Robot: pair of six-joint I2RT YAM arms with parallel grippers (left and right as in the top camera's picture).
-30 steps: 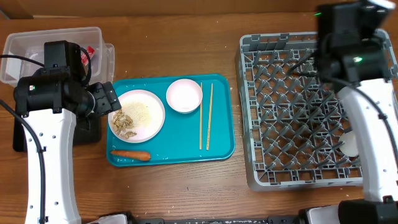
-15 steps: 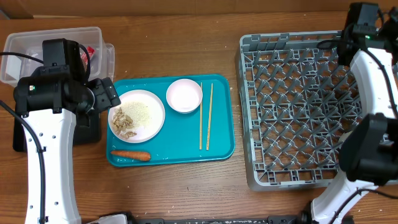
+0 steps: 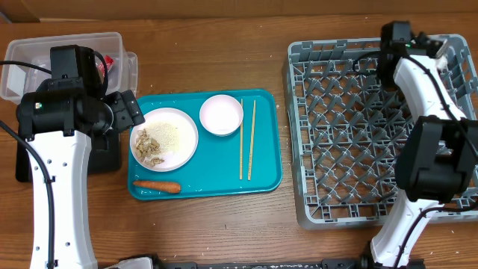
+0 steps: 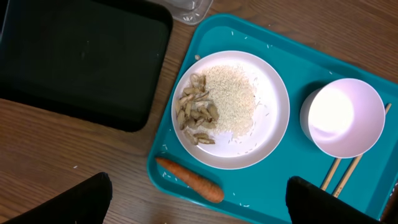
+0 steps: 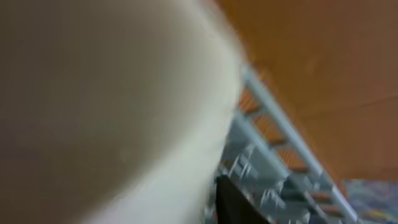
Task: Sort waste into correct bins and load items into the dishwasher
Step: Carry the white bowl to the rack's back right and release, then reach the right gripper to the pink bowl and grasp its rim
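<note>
My left gripper [image 4: 199, 202] is open wide above the teal tray's near-left corner, its dark fingers [image 4: 81, 199] either side of the orange carrot [image 4: 189, 180] and apart from it. The white plate [image 4: 230, 109] holds rice and brown scraps. Beside it are a white bowl [image 4: 342, 118] and two chopsticks [image 4: 342, 171]. The right arm [image 3: 397, 36] reaches over the back edge of the grey dish rack [image 3: 351, 134]. In the blurred right wrist view, one dark finger [image 5: 233, 202] shows against a large white shape [image 5: 112, 112]. Its jaws are hidden.
The black tray [image 4: 81, 62] lies left of the teal tray [image 3: 216, 172]. The clear tub [image 3: 45, 52] stands at the back left with a red wrapper [image 3: 109, 63] in it. My left arm covers part of both bins.
The right arm came down near the rack's back right corner. The left arm has hardly moved.
</note>
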